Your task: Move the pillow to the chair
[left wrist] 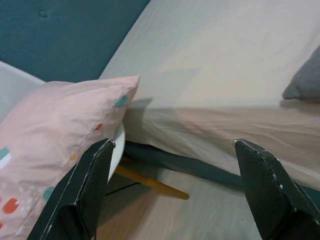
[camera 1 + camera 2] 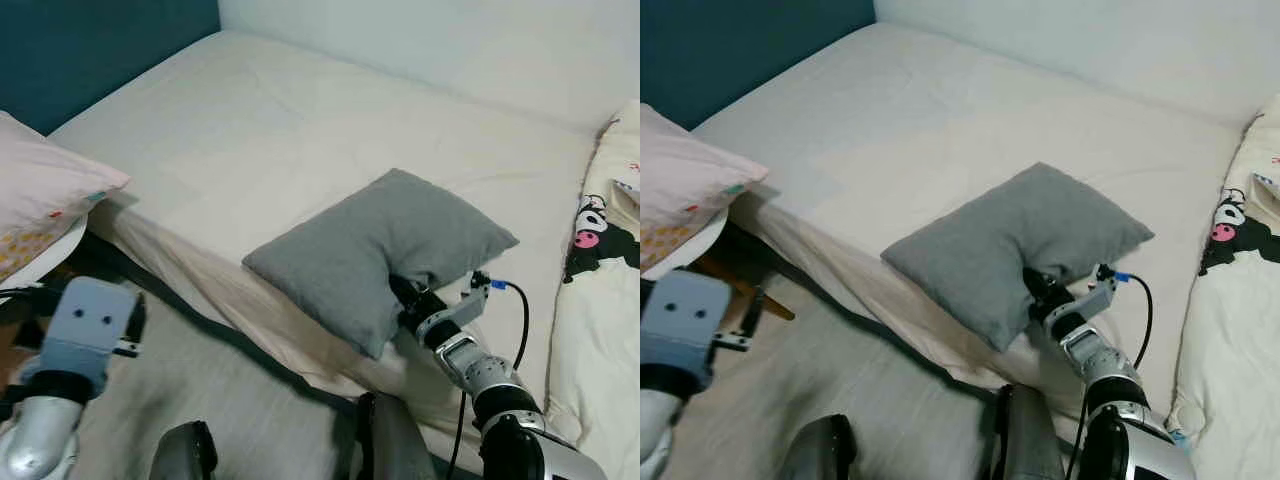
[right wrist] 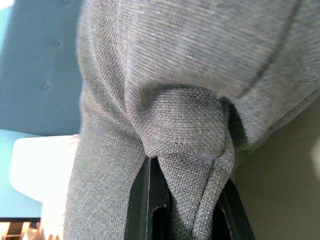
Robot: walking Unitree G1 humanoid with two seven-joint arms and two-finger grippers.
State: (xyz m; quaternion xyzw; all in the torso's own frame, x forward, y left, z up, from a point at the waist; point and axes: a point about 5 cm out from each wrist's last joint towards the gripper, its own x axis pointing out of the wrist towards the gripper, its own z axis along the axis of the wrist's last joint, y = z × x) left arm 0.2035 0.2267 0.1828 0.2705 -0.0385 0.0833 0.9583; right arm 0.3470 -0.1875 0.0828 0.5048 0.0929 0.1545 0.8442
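Two fingers of my right gripper (image 2: 1033, 287) pinch one bunched edge of the grey pillow (image 2: 385, 250), which lies near the bed (image 2: 250, 130) edge. My left gripper (image 1: 180, 195) hangs spread and empty. Such a thin bite could slip when I lift toward the chair (image 1: 118, 150), which a pink pillow (image 2: 40, 195) already crowds.

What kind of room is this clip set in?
Most likely a bedroom. A wide bed with a cream sheet backs onto a teal padded headboard, and a cartoon-print duvet lies at its right end. The right claw grips a grey pillow at the bed's edge.
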